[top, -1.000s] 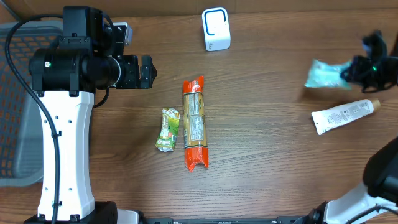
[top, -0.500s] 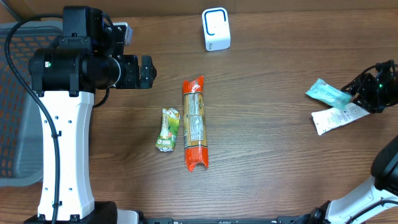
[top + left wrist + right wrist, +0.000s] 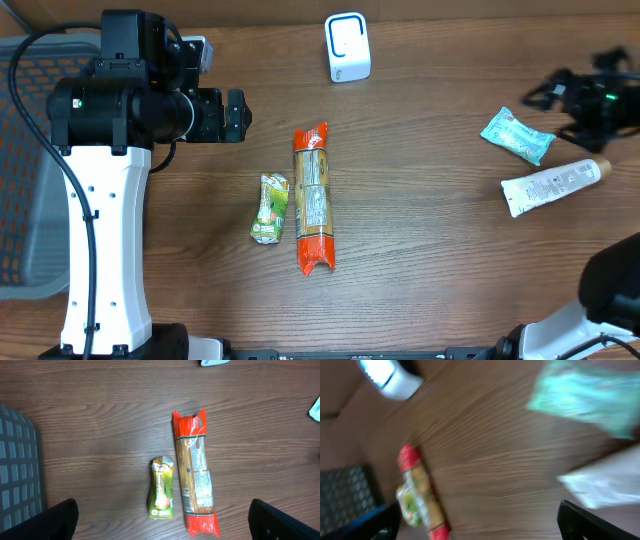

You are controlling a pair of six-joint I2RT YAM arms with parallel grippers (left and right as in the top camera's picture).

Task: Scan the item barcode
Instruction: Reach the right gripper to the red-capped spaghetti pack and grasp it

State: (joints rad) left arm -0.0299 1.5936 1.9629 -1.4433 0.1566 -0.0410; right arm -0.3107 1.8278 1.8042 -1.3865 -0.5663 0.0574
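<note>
Right wrist view — teal packet (image 3: 585, 402) motion-blurred

Left gripper (image 3: 236, 113) hangs with jaws spread wide; right gripper (image 3: 480, 512), blurred, apparently likewise.

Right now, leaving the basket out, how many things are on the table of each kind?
Packets: 3 (red packet, green packet, teal packet)
Tubes: 1 (white tube)
Scanners: 1 (white scanner)
Total: 5
</note>
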